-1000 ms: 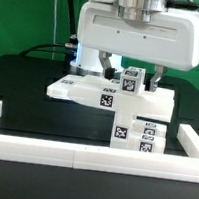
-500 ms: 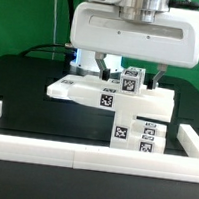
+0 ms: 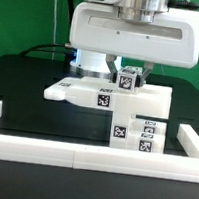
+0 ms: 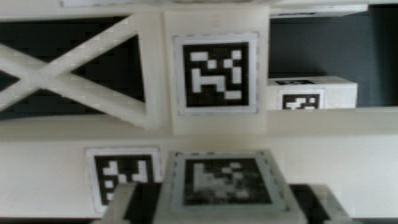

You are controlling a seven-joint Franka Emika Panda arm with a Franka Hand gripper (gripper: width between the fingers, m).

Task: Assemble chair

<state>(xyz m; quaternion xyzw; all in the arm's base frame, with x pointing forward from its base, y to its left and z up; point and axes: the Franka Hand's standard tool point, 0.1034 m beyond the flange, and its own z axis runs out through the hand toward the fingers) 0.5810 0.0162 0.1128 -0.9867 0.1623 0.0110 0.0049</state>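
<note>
Now that the gripper [image 3: 131, 79] has closed, its fingers pinch the small tagged cube [image 3: 130, 79] that stands on top of the flat seat slab [image 3: 108, 95]; half a second ago the fingers were still spread wide on both sides of this cube. In the wrist view the cube [image 4: 222, 185] sits between the two dark fingertips [image 4: 137, 203], with the slab's tag [image 4: 217, 74] just beyond it. The slab rests beside the stacked leg blocks [image 3: 134, 132], near the front rail [image 3: 80, 158] and towards the exterior view's right side of the table [image 3: 23, 88]. It also seems to have shifted a little since then. I judge that the grasp is now made, so the next move can turn this cube where it sits on the chair.
</note>
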